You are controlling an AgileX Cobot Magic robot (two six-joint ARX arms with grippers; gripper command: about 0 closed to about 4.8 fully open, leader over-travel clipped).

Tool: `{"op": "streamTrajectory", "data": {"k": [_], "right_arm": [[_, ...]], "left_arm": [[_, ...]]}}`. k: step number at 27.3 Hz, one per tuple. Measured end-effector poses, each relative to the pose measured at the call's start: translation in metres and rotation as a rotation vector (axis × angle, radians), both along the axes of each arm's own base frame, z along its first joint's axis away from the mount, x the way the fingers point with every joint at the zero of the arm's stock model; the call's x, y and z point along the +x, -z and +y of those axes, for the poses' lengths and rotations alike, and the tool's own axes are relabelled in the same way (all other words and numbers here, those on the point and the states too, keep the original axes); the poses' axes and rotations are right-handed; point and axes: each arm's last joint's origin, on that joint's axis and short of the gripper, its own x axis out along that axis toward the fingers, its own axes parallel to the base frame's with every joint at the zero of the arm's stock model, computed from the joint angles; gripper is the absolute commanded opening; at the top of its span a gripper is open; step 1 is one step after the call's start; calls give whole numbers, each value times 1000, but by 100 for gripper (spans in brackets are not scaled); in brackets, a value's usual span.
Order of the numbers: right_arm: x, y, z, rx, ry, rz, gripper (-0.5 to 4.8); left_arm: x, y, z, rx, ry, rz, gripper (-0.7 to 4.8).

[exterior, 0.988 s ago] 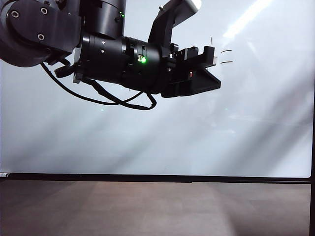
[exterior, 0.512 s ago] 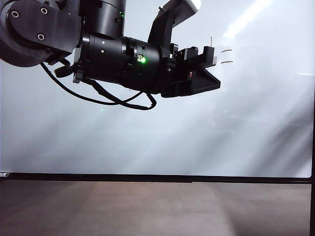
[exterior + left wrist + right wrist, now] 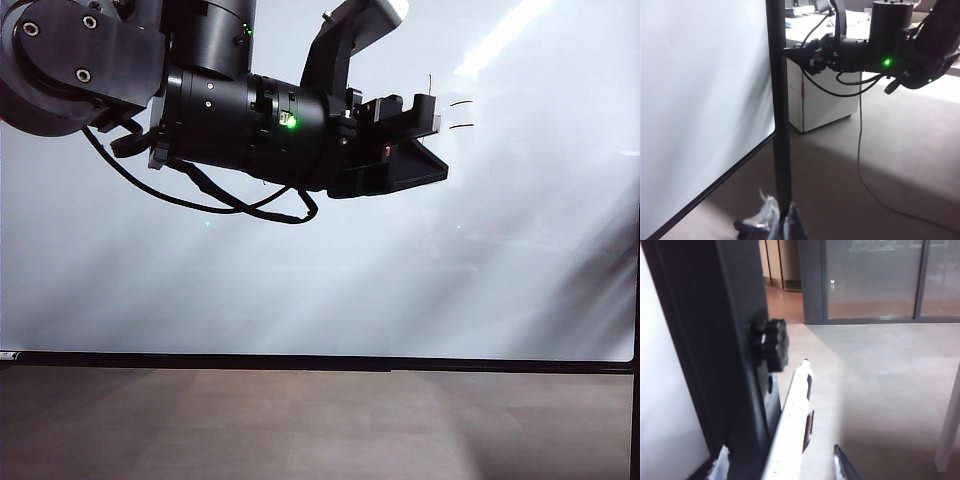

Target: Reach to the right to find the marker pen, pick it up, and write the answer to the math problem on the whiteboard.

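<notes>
The whiteboard (image 3: 300, 290) fills the exterior view. My left gripper (image 3: 425, 140) hangs in front of it, pointing right, and its arm hides most of the math problem; only the equals strokes (image 3: 460, 115) and one thin vertical stroke show. In the left wrist view its taped fingertips (image 3: 765, 217) stand close together with nothing between them. The marker pen (image 3: 790, 430), light with a dark tip, stands beside the board's black side post (image 3: 715, 340). My right gripper (image 3: 781, 467) is open with the pen between its fingers, untouched. The right gripper (image 3: 797, 52) also shows at the post (image 3: 777, 100).
A black knob (image 3: 772, 345) sticks out of the post just behind the pen tip. A white cabinet (image 3: 820, 100) stands beyond the board, with a cable (image 3: 860, 150) trailing over the floor. Glass doors (image 3: 875, 280) lie further off, and a white leg (image 3: 950, 430) stands nearby.
The left arm has stayed still in the exterior view. A dark shadow has spread over the whiteboard's lower right part.
</notes>
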Motion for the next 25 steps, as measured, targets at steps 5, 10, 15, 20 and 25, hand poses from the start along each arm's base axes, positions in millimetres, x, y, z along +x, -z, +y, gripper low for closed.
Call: {"op": "streamTrajectory", "data": {"k": [5,10,15,20,25], "right_arm": [[0,1,0,-10,8,12,261],[0,2,0,-7,8,22,190],[0,3,0,-7,12,22,-6],[-3,0,-4,21,15,20,-6],[-60,-74,-10,6,232,-152,-6]], "left_arm": [[0,0,0,0,0,0,27],[0,0,0,0,0,0,27],[0,0,0,0,0,0,27],[0,0,0,0,0,0,27],[0,0,0,0,0,0,27]]}}
